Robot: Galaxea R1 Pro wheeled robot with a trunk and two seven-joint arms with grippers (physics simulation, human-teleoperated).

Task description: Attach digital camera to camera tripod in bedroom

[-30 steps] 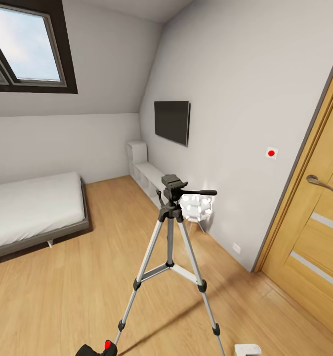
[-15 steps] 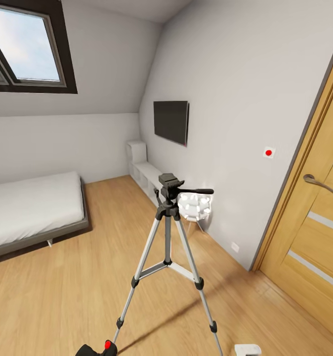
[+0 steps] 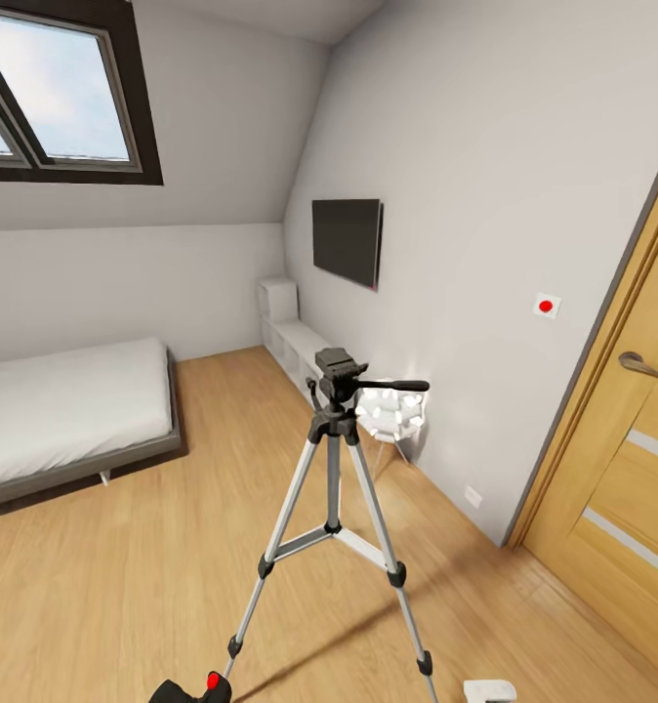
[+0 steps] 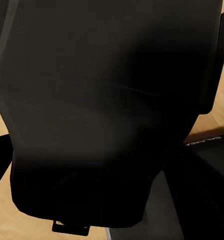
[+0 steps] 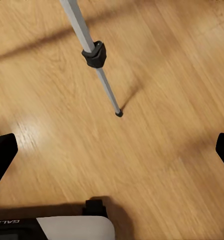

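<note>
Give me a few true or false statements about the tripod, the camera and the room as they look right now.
1. The camera tripod stands upright on the wood floor. True.
2. The digital camera is mounted on the tripod head. False: the head is bare; the camera sits at the head view's bottom edge.
3. The wall TV hangs above the bed. False: it hangs on the adjacent wall.
4. The right gripper is open, with a tripod leg ahead of it. True.
5. The door stands wide open. False: it is closed.
</note>
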